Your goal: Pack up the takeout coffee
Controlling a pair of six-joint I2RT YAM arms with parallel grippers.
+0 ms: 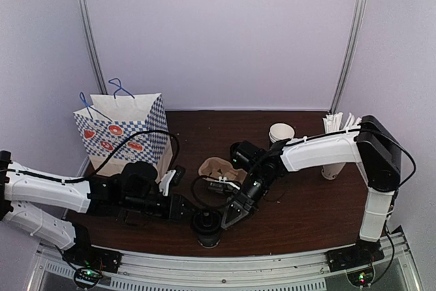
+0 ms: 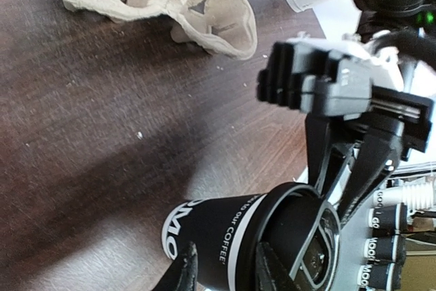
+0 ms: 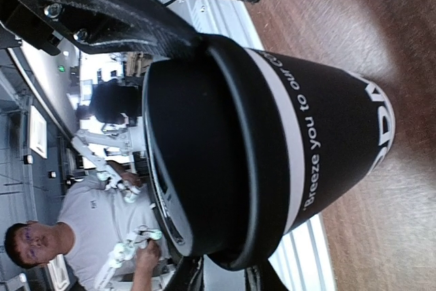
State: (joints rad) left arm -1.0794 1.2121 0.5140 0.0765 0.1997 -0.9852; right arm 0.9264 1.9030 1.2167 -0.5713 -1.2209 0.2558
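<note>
The coffee cup [image 1: 208, 228] stands upright on the desk [image 1: 300, 216] close to its near edge, with the lid [image 3: 197, 134] seated on top and its long axis vertical. The left fingers [image 2: 182, 272] clasp the cup's top rim from the left. The right fingers [image 2: 373, 165] are drawn narrow and pinch the lid's rim from the right, so neither side has to reach. The cardboard cup tray [image 1: 216, 168] lies just behind the cup, and the paper bag [image 1: 126, 131] stands farther back on the left.

The bottom edge of my left wrist view cuts off my left gripper [image 2: 225, 258] and the base of the small black paper coffee cup [image 2: 211, 233], and from above its round black plastic lid and its body show between that gripper and my right gripper [image 1: 231, 217].
</note>
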